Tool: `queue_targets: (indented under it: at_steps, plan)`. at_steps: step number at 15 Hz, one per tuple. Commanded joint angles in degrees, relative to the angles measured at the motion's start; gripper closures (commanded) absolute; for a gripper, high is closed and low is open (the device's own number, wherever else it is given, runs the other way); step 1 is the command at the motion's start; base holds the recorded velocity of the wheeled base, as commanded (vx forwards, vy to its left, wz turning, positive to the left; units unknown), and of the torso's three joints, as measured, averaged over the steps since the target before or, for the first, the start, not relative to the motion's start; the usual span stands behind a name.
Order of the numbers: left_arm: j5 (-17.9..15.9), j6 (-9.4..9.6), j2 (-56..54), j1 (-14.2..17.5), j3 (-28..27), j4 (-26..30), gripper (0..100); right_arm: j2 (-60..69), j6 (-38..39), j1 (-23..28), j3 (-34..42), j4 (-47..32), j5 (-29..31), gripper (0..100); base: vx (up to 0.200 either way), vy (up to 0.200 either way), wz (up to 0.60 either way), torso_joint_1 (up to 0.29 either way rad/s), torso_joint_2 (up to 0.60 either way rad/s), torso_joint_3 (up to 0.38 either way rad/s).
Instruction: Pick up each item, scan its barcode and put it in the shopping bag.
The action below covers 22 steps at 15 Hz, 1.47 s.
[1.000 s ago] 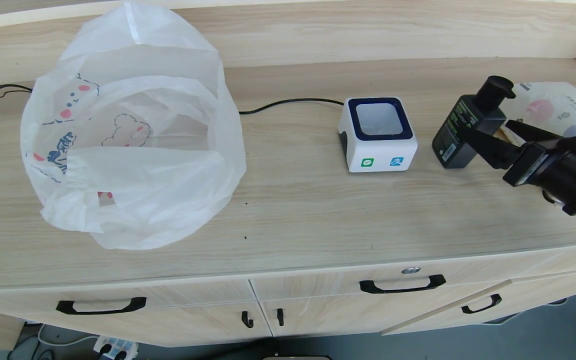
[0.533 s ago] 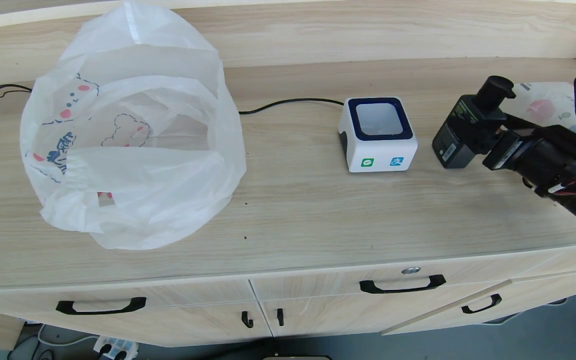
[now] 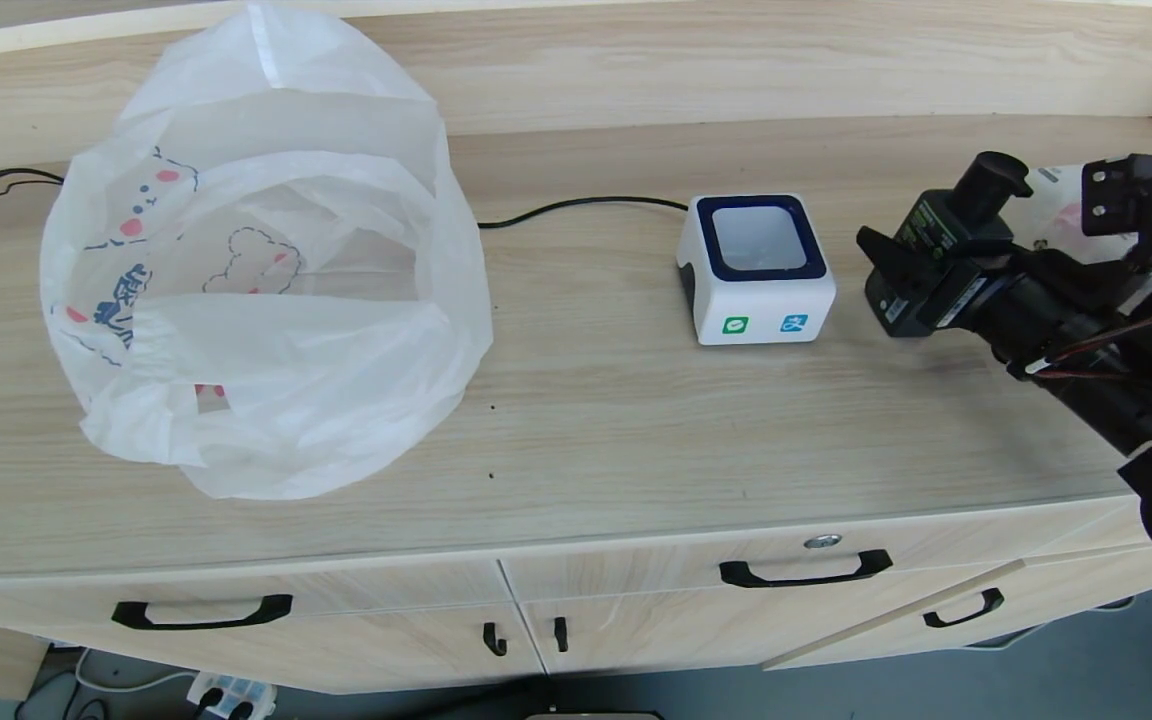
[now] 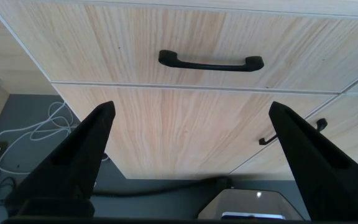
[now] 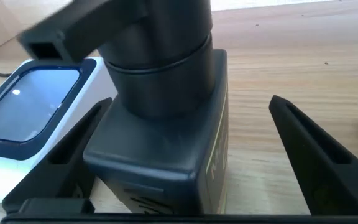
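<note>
1. Bottle (image 3: 931, 222) (image 5: 166, 124): dark, square body, black pump top. Stands upright on the counter (image 3: 636, 420), at the right, just beside the scanner (image 3: 756, 268) (image 5: 30, 106) and apart from it.
2. Right end effector (image 3: 921, 262) (image 5: 191, 149): spread wide, with one finger on each side of the bottle's body at about mid-height. Leaves a clear gap between the bottle and the finger (image 5: 316, 162) on its far side from the scanner. Contact on the scanner side cannot be told.
3. Left end effector (image 4: 188, 168): spread wide, holding nothing. Hangs low in front of the cabinet, facing a drawer front with a black handle (image 4: 211, 62).
4. Shopping bag (image 3: 266, 270): thin white plastic with cartoon print. Lies on the left of the counter, mouth gaping toward the front, well apart from the bottle.
5. Scanner: white cube, dark-framed window on top facing up, two small coloured icons on the front. Sits between bag and bottle.
6. Cable (image 3: 576, 205): black, running from the back of the scanner along the counter and behind the bag.
7. Pouch (image 3: 1056, 200): pale, printed, lying flat behind the bottle at the far right, partly covered by the right arm.
</note>
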<state>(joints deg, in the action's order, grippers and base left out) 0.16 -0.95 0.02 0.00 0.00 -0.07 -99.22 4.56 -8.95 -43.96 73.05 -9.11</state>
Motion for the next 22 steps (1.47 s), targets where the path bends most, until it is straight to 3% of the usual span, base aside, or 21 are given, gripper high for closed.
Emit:
queue_targets:
  at_steps: [1,9,10,17,19,22]
  plan:
    - [0.02,-0.02,-0.02,0.0,0.0,-0.01,0,-1.59,0.01,-0.1,-0.16,0.25,-0.03,0,0.0,0.0,0.0,0.0,0.0,0.0]
    - [0.02,-0.02,-0.02,0.0,0.0,-0.01,0,-1.68,-0.25,-0.1,-0.16,0.25,-0.03,0,0.0,0.0,0.0,0.0,0.0,0.0]
    - [0.02,-0.02,-0.02,0.0,0.0,-0.01,0,-1.68,-0.25,-0.1,-0.34,0.34,-0.03,100,0.0,0.0,0.0,0.0,0.0,0.0]
    - [0.02,-0.02,-0.02,0.0,0.0,-0.01,0,-0.98,0.01,-0.28,2.83,8.6,-0.03,100,0.0,0.0,0.0,0.0,0.0,0.0]
    - [0.02,-0.02,-0.02,0.0,0.0,-0.01,0,2.36,-0.6,-0.72,8.19,12.74,-0.03,100,0.0,0.0,0.0,0.0,0.0,0.0]
    - [0.02,-0.02,-0.02,0.0,0.0,-0.01,0,11.59,-1.66,-5.29,18.12,13.44,0.41,100,0.0,0.0,0.0,0.0,0.0,0.0]
